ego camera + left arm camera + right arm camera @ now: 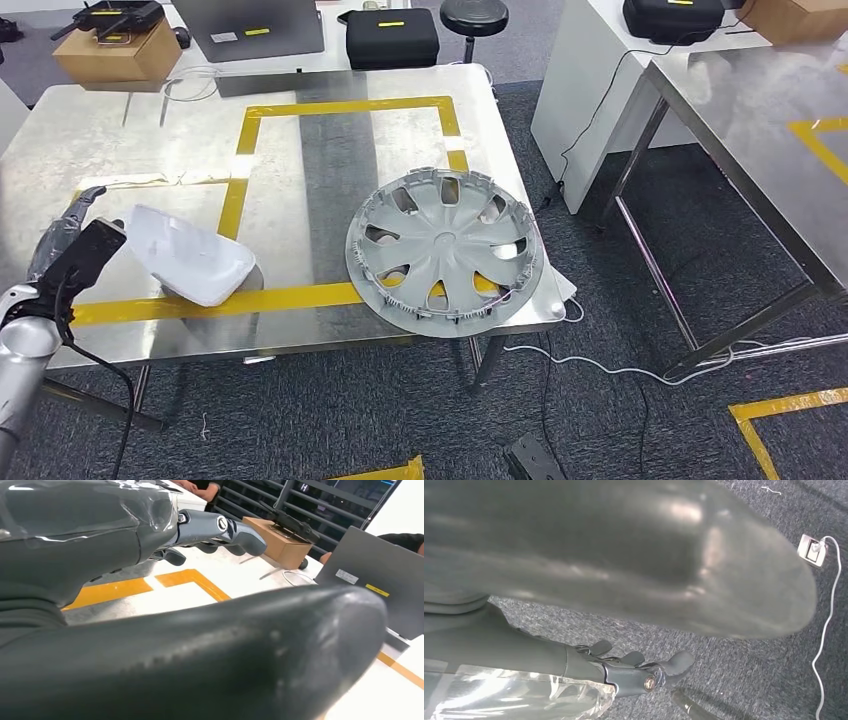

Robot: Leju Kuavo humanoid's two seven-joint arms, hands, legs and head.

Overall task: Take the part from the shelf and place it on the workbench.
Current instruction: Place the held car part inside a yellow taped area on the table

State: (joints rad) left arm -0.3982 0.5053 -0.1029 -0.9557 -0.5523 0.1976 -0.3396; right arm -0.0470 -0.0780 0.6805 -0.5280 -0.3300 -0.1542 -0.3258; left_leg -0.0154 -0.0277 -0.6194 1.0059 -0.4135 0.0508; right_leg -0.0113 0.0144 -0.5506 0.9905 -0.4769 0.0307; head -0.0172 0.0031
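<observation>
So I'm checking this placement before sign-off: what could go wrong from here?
The wheel cover overhangs the workbench front edge, so a bump might tip it off. The white part lies close to the left hand; pulling that hand away carelessly could drag it. Loose cables on the floor could snag a foot.

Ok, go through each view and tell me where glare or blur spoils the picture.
Head view: sharp, though ceiling light washes out the left part of the shiny steel workbench and the glossy white curved plastic part. Left wrist view: the thick grey thumb looms close and soft, the orange tape lines behind it clearer. Right wrist view: the right robot hand is blurred, with bright sheen on its thumb.
</observation>
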